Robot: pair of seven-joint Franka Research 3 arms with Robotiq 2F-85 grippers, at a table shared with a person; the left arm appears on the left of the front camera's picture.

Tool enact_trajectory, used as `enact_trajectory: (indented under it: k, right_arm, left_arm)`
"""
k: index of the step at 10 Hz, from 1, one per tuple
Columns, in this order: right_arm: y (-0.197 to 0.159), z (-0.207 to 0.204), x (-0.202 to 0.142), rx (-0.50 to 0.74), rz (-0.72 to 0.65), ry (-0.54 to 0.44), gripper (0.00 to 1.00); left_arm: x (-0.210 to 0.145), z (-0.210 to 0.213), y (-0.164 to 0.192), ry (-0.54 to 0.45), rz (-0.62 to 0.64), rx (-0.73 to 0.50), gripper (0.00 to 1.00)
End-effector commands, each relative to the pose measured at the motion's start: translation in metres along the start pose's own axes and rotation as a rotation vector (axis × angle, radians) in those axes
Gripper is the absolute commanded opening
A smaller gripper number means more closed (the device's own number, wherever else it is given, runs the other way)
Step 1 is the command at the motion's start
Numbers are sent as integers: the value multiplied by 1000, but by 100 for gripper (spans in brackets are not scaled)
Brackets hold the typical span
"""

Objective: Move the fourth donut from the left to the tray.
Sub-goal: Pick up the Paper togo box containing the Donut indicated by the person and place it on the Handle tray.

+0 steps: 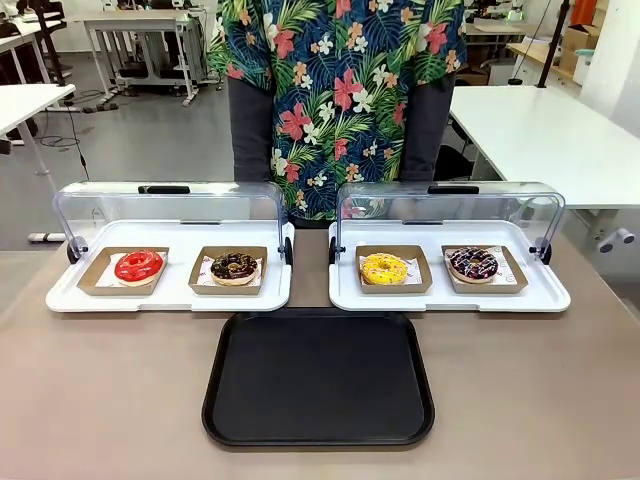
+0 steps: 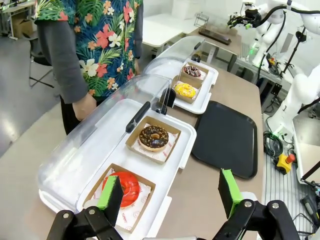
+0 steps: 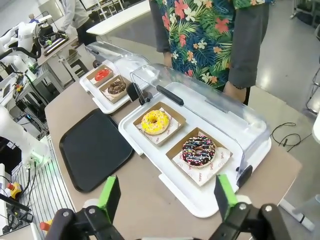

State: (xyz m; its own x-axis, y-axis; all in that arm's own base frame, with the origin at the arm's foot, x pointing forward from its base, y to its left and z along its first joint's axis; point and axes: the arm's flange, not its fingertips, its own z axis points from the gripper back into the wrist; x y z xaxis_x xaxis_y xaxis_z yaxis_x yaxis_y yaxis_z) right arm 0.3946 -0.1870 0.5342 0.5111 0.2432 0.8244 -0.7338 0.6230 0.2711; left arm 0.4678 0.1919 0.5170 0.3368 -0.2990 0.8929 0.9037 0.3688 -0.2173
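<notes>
The fourth donut (image 1: 472,264) sits in its brown dish (image 1: 485,289) at the right end of the right white tray (image 1: 450,302), by the far right edge of the table (image 1: 100,400). The yellow donut (image 1: 384,268) is just beside it, on its left. The black tray (image 1: 318,378) lies at the near edge of the table, in the middle, just in front of the white trays. The left gripper (image 2: 170,189) is wide and holds nothing. The right gripper (image 3: 167,192) is wide too, with nothing in it. A person (image 1: 340,100) stands at the far edge.
</notes>
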Motion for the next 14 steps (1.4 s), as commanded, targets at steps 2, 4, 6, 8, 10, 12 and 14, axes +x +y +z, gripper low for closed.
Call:
enact_trajectory:
  k: [2, 4, 6, 8, 10, 12, 14]
  right_arm:
    - [-1, 0, 2, 7, 17, -24, 100]
    - [-1, 0, 2, 7, 17, -24, 100]
    - [-1, 0, 2, 7, 17, -24, 100]
    - [-1, 0, 2, 7, 17, -24, 100]
    - [-1, 0, 2, 7, 17, -24, 100]
    - [-1, 0, 2, 7, 17, -24, 100]
    - [-1, 0, 2, 7, 17, -24, 100]
  left_arm:
    - [1, 0, -1, -3, 1, 0, 100]
    - [1, 0, -1, -3, 1, 0, 100]
    - [1, 0, -1, -3, 1, 0, 100]
    - [1, 0, -1, -3, 1, 0, 100]
    - [1, 0, -1, -3, 1, 0, 100]
    - [1, 0, -1, -3, 1, 0, 100]
    - [1, 0, -1, -3, 1, 0, 100]
